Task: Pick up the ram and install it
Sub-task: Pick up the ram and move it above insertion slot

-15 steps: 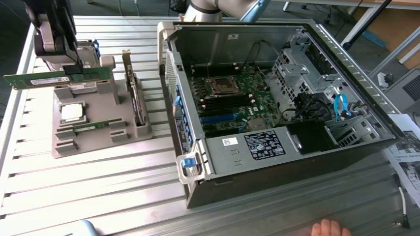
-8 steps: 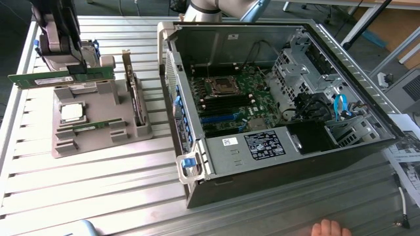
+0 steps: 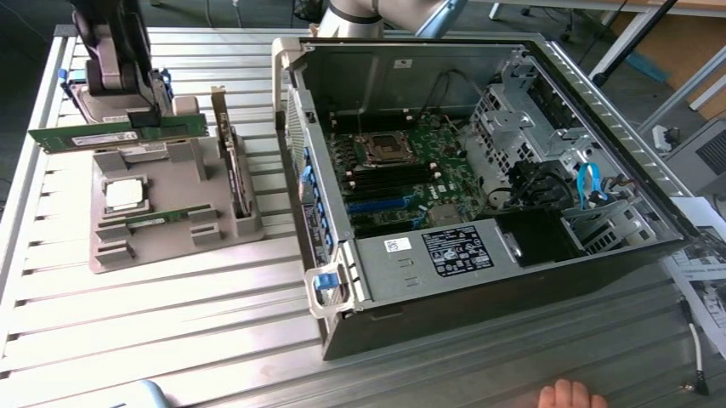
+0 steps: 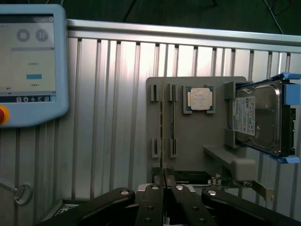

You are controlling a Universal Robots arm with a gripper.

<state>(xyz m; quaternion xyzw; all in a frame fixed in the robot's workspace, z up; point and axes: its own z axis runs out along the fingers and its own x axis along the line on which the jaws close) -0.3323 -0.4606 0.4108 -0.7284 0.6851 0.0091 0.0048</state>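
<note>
Exterior view: the hand (image 3: 148, 119) grips the long, thin green ram (image 3: 80, 138).

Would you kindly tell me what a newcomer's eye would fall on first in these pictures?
The open black and silver computer case with its green motherboard dominates the exterior view's centre and right. At that view's upper left, the gripper holds the long thin green ram stick above the grey plastic parts holder.
</note>
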